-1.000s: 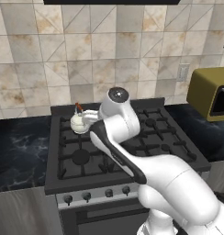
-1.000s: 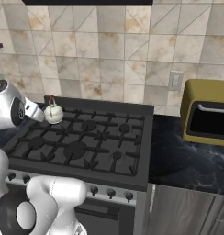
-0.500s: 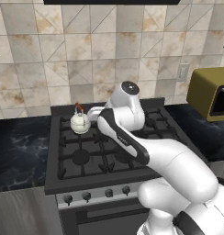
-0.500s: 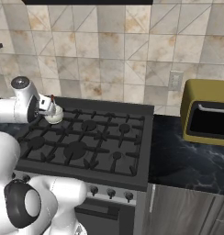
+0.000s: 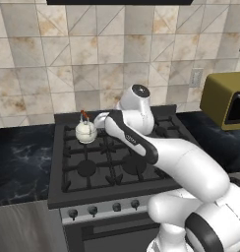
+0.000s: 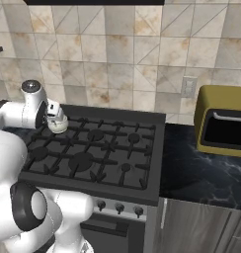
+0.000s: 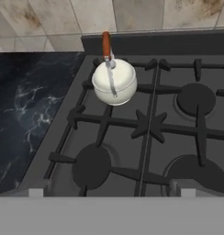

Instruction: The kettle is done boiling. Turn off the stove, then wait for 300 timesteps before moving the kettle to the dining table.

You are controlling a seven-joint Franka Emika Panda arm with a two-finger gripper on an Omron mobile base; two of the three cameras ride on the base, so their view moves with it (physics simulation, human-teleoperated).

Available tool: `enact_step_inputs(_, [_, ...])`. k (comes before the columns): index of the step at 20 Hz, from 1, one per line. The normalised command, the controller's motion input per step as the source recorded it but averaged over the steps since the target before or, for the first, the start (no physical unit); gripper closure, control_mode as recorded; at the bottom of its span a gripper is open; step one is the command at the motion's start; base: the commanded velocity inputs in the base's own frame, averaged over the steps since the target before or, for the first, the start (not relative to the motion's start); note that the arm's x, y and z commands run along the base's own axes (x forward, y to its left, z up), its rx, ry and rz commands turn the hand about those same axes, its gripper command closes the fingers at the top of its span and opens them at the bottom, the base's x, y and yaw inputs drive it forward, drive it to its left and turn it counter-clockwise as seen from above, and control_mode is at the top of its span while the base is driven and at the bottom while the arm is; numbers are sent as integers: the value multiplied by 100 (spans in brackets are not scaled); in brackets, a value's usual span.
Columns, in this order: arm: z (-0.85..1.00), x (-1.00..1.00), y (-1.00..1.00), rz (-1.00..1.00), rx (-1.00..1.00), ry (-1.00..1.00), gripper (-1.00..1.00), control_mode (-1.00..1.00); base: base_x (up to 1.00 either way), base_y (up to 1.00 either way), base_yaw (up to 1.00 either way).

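One small white kettle (image 5: 86, 131) with its red-orange handle upright sits on the far-left burner grate of the black gas stove (image 5: 112, 162), close to the back rim. Just to its right the gripper (image 5: 100, 119) hovers above the grates, jaws spread wide and holding nothing, near the kettle but apart from it.

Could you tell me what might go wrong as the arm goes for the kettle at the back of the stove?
The kettle is small and round with a thin arched handle; the open end effector could close off-centre and push it along the grate instead of gripping. It sits at the back left corner of the stove, near the tiled wall, so a nudge could tip it off the grate bars. The arm also reaches across the burners, so its elbow may graze the grates.
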Motion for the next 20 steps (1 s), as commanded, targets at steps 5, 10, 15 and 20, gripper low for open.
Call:
enact_step_inputs(5, [-5,12,0,0,0,0,-100,-100,0,0,0])
enact_step_inputs(10, [-2,33,11,0,0,6,-100,-100,0,0,0])
enact_step_inputs(15, [4,34,26,0,-4,2,-100,-100,0,0,0])
enact_step_inputs(20, [6,32,37,0,-5,0,-100,-100,0,0,0])
